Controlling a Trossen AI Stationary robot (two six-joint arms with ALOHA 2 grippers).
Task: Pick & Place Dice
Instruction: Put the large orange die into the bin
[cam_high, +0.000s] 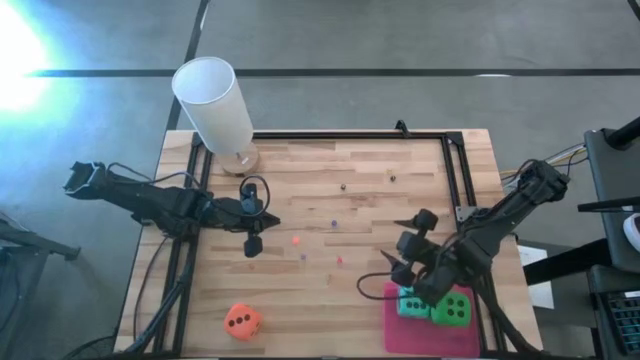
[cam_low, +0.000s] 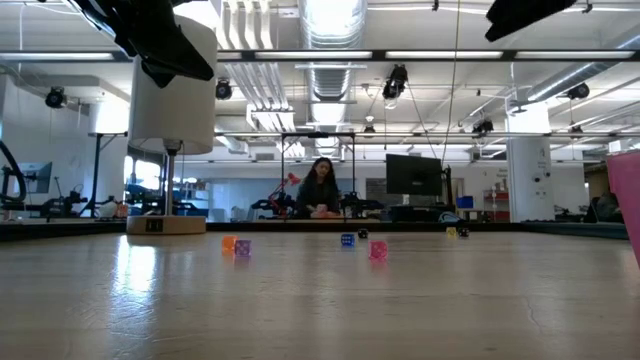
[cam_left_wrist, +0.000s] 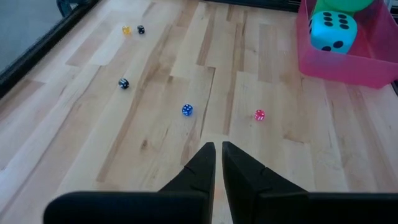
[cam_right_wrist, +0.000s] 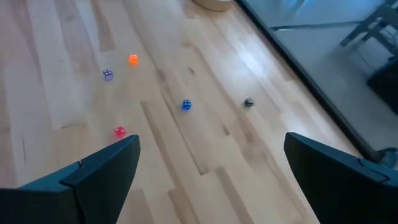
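From where I stand, the pink tray (cam_high: 400, 330) sits at the near right corner of the wooden table (cam_high: 330, 200), and everything else lies off from it. Inside the tray are a teal die (cam_high: 411, 303) and a bright green die (cam_high: 452, 309), side by side and touching; the left wrist view shows the teal die against the tray's wall with something green behind it. The right gripper (cam_high: 408, 262) hovers just beside the tray's far left corner, above the table, with its two fingers (cam_right_wrist: 99, 177) spread wide and nothing between them. The orange die (cam_high: 242, 321) lies alone on the bare wood, well apart from the tray toward the table's near left side. The left gripper (cam_high: 252, 243) hangs over the middle-left of the table, farther from the tray than the orange die's side of the board, its fingers (cam_left_wrist: 202, 165) drawn nearly together with only a thin gap and nothing held. A tall white cylinder (cam_high: 214, 105) stands on a round wooden base at the far left corner, diagonally across from the tray. Several tiny coloured dice (cam_left_wrist: 186, 110) are scattered over the wood between the cylinder and the tray. Beyond the table a person (cam_low: 320, 190) sits in the room.
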